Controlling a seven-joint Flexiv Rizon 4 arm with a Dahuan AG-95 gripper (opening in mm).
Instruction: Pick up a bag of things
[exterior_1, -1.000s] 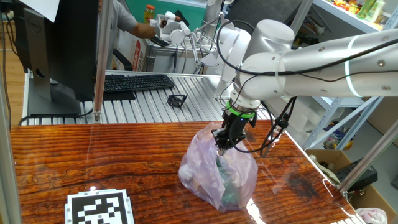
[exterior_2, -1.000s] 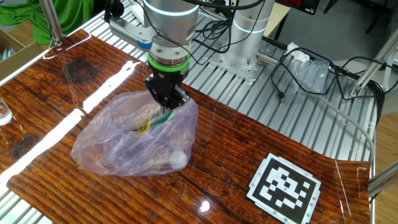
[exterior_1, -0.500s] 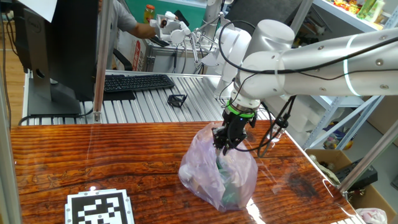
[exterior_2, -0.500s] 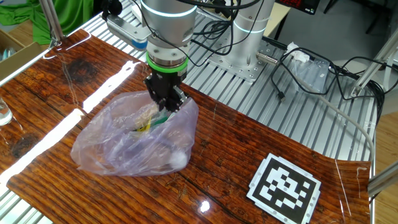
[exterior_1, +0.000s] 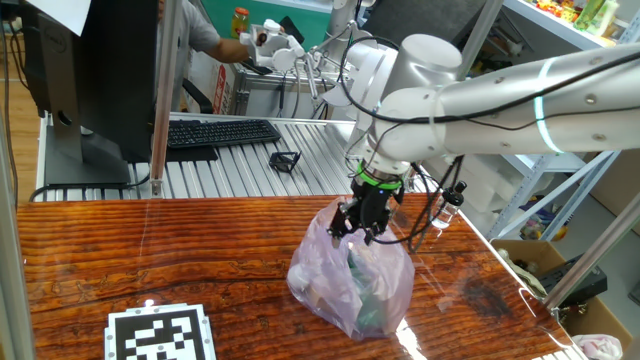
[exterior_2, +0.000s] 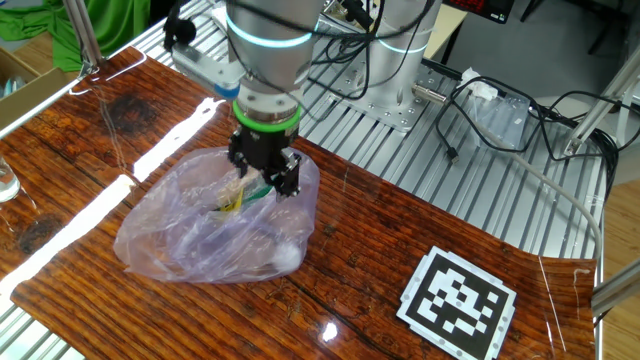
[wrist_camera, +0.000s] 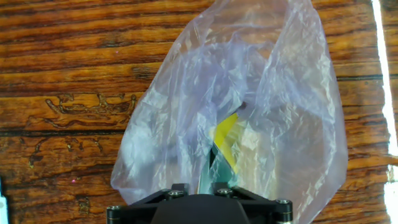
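The bag of things is a crinkly pale pink-lilac plastic bag that rests on the wooden table. Green and yellow items show through it. In the other fixed view the bag spreads left and forward from the gripper. My gripper stands at the bag's gathered top, fingers pointing down, also seen in the other fixed view. In the hand view the bag rises to the gripper, and a fold of plastic runs into the gap between the jaws. The jaws are partly open.
A black-and-white marker card lies at the table's near corner, also in the other fixed view. Behind the table are a keyboard, a monitor and a small black part on the metal slats. A clear pouch with cables lies there too.
The wrist has turned about its own axis and the arm has shifted slightly left. The gripper stays at the bag's top. The bag keeps nearly the same shape.
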